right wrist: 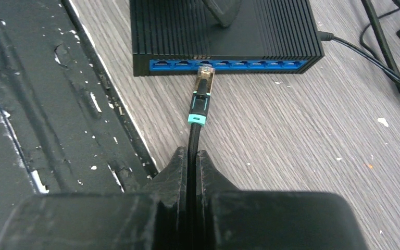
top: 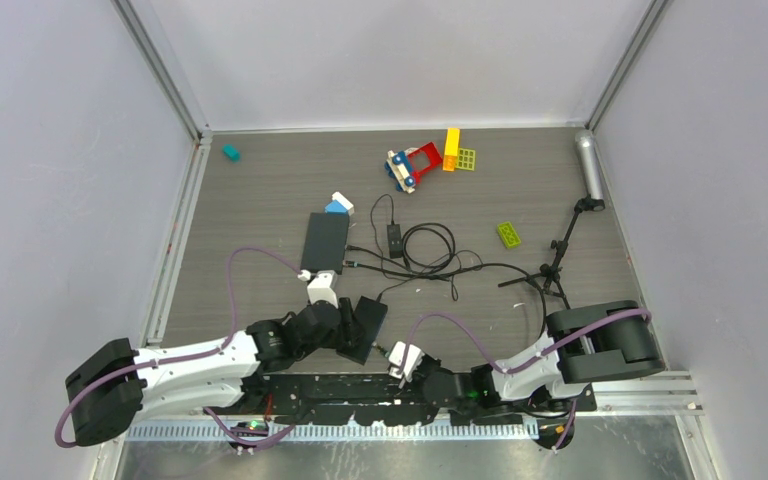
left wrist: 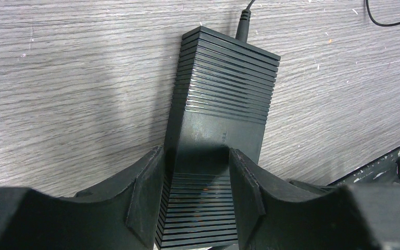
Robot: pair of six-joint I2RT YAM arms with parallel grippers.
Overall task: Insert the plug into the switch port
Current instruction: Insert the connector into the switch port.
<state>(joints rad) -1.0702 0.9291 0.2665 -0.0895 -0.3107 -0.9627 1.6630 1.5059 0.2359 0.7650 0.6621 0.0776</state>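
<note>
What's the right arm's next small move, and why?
Probably ease the right gripper, pinching the cable, forward: the plug tip sits at a blue port on the switch, seemingly aligned but unseated, and the left gripper braces it.

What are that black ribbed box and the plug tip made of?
The switch looks like matte black moulded plastic: fine ribs, dull sheen. The plug tip glints gold, so probably metal shielding, perhaps clear plastic over contacts.

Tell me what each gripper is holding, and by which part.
Right gripper pinches the cable a little behind the plug. Left gripper holds nothing, just braces the switch with a finger on its top face.
</note>
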